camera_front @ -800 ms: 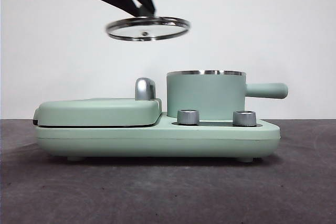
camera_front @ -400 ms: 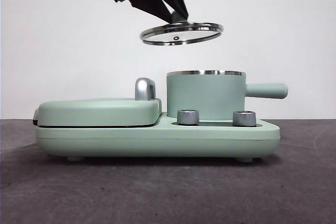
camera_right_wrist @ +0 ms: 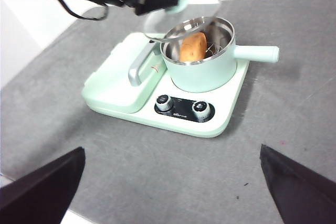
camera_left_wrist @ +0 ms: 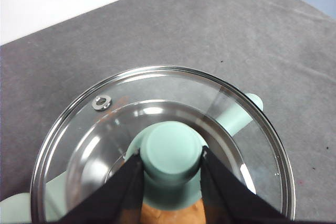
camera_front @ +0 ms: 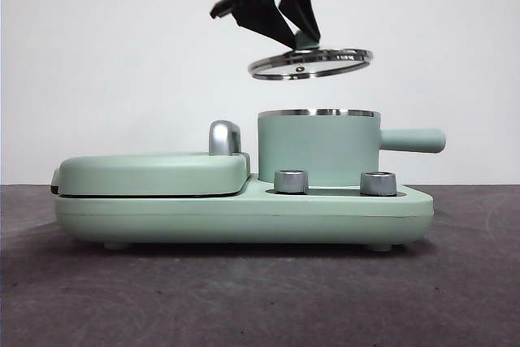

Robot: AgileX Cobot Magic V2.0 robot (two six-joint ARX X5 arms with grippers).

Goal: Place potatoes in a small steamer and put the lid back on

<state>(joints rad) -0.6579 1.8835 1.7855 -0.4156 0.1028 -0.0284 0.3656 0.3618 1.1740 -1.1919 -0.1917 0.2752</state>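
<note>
The lid (camera_front: 311,63) hangs in the air above the small steamer (camera_front: 318,148), clear of its steel rim and set a little toward the griddle side rather than centred. The left gripper (camera_left_wrist: 171,169) has it by the mint-green knob (camera_left_wrist: 172,150): the knob sits between the two black jaws, which are closed in on either side of it and press against it. In the front view the lid is nearly level, slightly tilted, with its low edge toward the griddle cover (camera_front: 152,174).

The potato (camera_right_wrist: 193,46) lies inside the steamer, leaning against the inner wall on the side nearer the griddle; its long axis stands steeply, one end up near the rim. Through the glass in the left wrist view a patch of its orange skin shows just below the knob.

The steamer's straight handle (camera_front: 413,140) points away from the griddle.

The right gripper (camera_right_wrist: 168,182) waits well back from the cooker, its jaws spread wide and holding nothing.
</note>
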